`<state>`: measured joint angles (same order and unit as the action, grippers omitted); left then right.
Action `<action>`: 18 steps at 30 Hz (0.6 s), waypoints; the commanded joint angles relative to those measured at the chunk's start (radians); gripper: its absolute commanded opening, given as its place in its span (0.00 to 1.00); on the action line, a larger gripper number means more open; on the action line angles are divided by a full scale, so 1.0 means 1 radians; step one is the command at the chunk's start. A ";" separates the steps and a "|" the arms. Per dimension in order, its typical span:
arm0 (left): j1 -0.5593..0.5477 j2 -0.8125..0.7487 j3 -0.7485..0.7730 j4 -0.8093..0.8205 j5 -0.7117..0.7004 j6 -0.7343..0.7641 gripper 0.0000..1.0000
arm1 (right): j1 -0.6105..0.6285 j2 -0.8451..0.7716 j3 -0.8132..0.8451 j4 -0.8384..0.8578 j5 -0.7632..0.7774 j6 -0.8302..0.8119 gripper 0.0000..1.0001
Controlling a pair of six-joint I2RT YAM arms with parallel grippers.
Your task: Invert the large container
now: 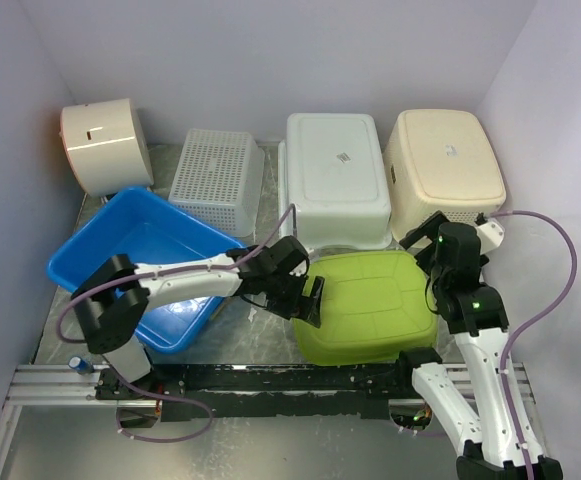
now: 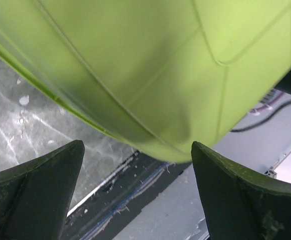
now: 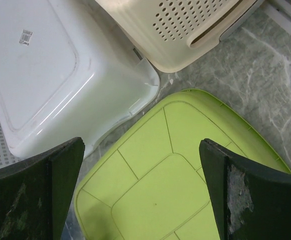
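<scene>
A large lime-green container (image 1: 370,305) lies bottom up at the front middle of the table, its ribbed base facing up. My left gripper (image 1: 310,300) is open at the container's left side, close to its wall. In the left wrist view the green wall (image 2: 160,75) fills the top, just above the gap of the open gripper (image 2: 137,190), and nothing is held. My right gripper (image 1: 432,240) is open and empty above the container's far right corner. The right wrist view looks down on the green base (image 3: 175,170) between the spread fingers of the gripper (image 3: 141,150).
A blue tub (image 1: 140,250) stands upright at the left, under the left arm. Behind are an upturned white perforated basket (image 1: 215,180), an upturned white tub (image 1: 335,175), a cream basket (image 1: 445,165) and a cream round bin (image 1: 105,145) on its side. A black rail (image 1: 270,380) runs along the front.
</scene>
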<state>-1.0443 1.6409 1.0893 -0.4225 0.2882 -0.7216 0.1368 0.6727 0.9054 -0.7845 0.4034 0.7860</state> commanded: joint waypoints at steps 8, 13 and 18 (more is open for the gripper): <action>-0.008 0.260 0.206 0.279 0.110 0.131 1.00 | 0.003 -0.037 0.023 0.003 0.037 -0.014 1.00; -0.064 0.426 0.443 0.197 0.121 0.206 1.00 | 0.003 -0.035 0.036 -0.016 0.046 -0.011 1.00; -0.074 0.461 0.527 0.201 0.129 0.218 1.00 | 0.003 -0.034 0.026 -0.010 0.032 -0.005 1.00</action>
<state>-1.1038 2.0998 1.5555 -0.2504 0.3843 -0.5510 0.1368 0.6422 0.9192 -0.7872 0.4191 0.7807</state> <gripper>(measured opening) 0.997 0.999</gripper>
